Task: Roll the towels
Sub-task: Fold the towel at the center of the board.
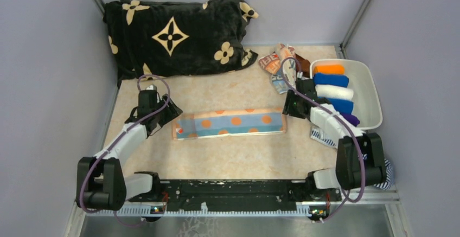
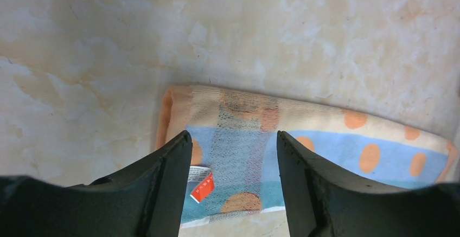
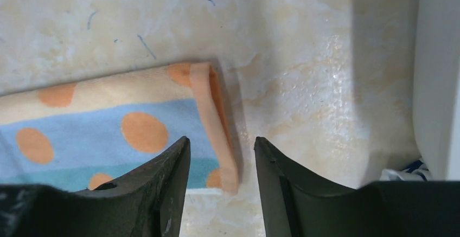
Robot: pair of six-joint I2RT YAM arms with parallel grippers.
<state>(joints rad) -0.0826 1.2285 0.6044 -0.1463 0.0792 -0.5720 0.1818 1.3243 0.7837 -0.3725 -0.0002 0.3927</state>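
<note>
A towel point(image 1: 229, 123) printed with orange dots on peach and blue bands lies folded into a long flat strip across the middle of the table. My left gripper point(image 1: 171, 116) hovers open over its left end, both fingers apart above the towel point(image 2: 320, 139) near a red label point(image 2: 202, 187). My right gripper point(image 1: 287, 108) stands open at the right end, its fingers straddling the folded peach hem point(image 3: 214, 112). In both wrist views, left gripper point(image 2: 233, 135) and right gripper point(image 3: 221, 139), nothing is gripped. Several rolled towels point(image 1: 331, 79) lie in the bin.
A white bin point(image 1: 374, 93) at the right holds the rolls; its wall point(image 3: 436, 74) is close to my right fingers. Loose printed cloths point(image 1: 279, 63) lie beside it. A black flowered blanket point(image 1: 173, 36) fills the back left. A striped cloth point(image 1: 324, 136) lies under the right arm.
</note>
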